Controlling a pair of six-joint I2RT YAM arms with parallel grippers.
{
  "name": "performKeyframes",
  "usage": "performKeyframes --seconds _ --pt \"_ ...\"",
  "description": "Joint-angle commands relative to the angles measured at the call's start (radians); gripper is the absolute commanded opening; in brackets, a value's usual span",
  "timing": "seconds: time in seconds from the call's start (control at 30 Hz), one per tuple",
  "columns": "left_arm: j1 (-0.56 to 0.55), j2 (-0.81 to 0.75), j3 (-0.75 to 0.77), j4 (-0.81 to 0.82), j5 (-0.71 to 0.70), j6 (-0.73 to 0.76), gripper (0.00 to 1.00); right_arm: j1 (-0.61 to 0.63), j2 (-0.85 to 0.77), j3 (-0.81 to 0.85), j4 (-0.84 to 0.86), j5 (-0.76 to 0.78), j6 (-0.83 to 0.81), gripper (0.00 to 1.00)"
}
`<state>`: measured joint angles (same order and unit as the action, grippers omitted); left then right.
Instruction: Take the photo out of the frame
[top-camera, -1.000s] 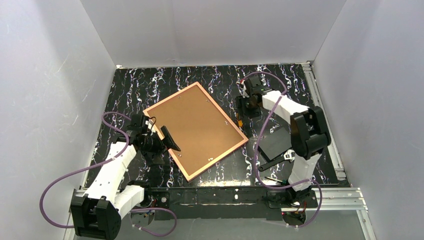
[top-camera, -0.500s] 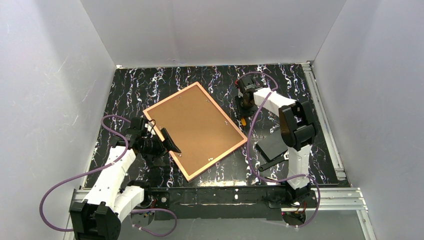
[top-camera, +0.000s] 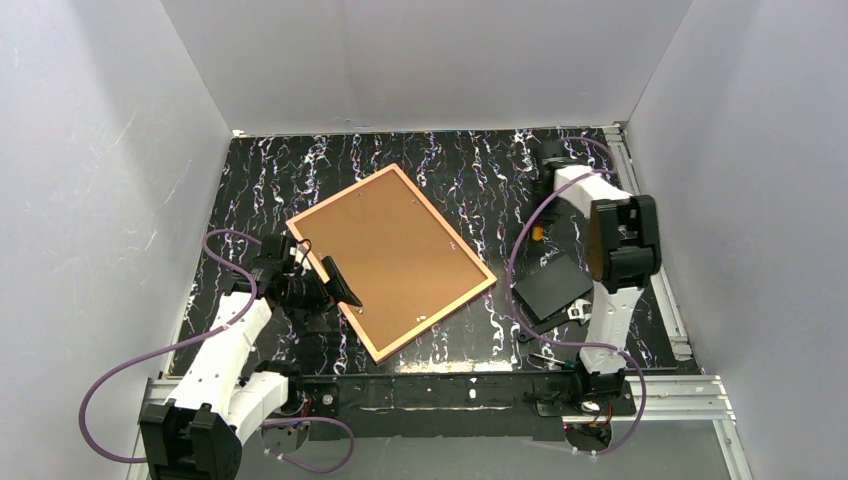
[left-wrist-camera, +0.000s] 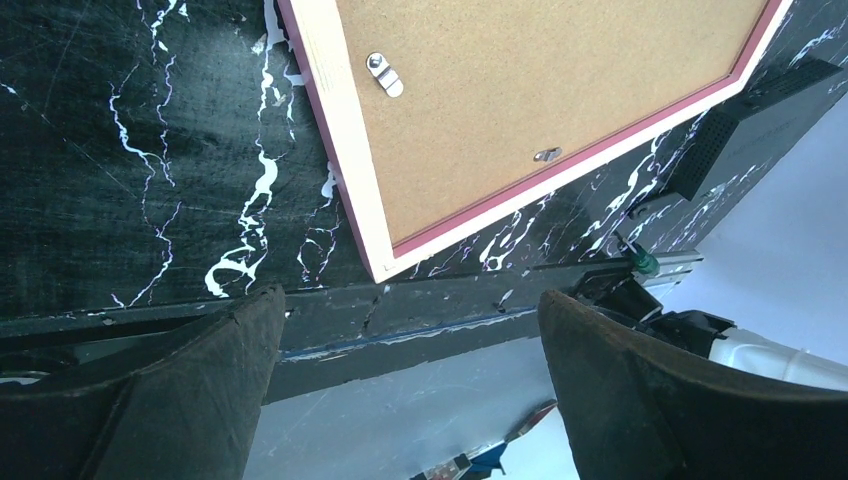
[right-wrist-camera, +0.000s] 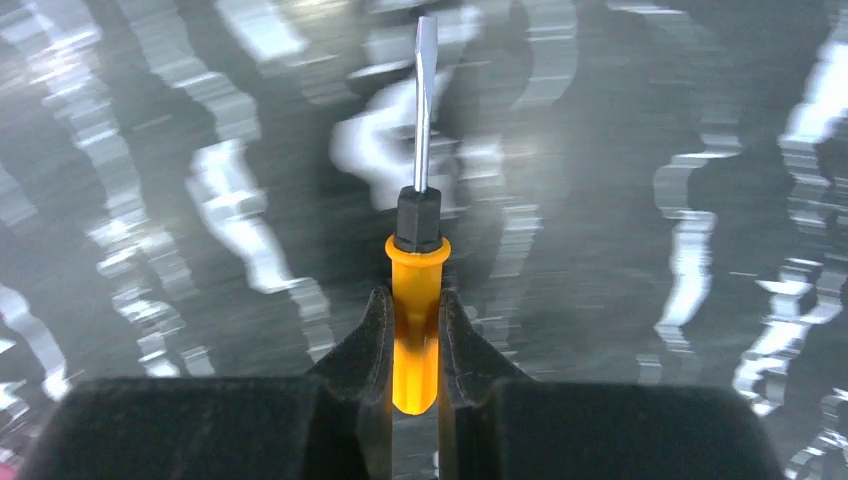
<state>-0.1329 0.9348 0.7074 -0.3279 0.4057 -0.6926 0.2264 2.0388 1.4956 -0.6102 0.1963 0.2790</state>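
Moved: right gripper (right-wrist-camera: 413, 305) swung from beside the right corner of the thin pink rectangular frame (top-camera: 390, 258) to well right of it.
Right hold: clamped on small orange-handled flat screwdriver (right-wrist-camera: 417, 262).
Left: left gripper (left-wrist-camera: 410, 300) spread wide, at frame's near-left edge.
Frame lie: brown board (left-wrist-camera: 560, 80) up on black marbled table (top-camera: 270, 180); photo hidden.

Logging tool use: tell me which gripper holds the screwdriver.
The right gripper, closed on the orange handle of the screwdriver, whose blade points away from it. The left gripper is wide open and empty, near a corner of the frame.
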Motion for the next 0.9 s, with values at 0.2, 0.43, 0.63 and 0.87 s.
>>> performKeyframes --seconds 0.2,0.43,0.63,0.87 --pt "0.004 -0.002 -0.01 -0.088 0.041 0.012 0.98 -0.275 -0.02 0.006 -0.125 0.026 0.008 0.15" --pt "0.004 -0.034 0.027 -0.153 0.006 0.045 0.98 -0.274 -0.011 0.046 -0.145 0.026 -0.006 0.43" --pt "0.004 -0.037 0.091 -0.255 -0.074 0.12 0.98 -0.27 -0.081 0.06 -0.153 0.018 -0.007 0.71" --pt "0.019 -0.066 0.173 -0.347 -0.171 0.156 0.98 -0.202 -0.205 0.075 -0.171 0.038 -0.01 0.74"
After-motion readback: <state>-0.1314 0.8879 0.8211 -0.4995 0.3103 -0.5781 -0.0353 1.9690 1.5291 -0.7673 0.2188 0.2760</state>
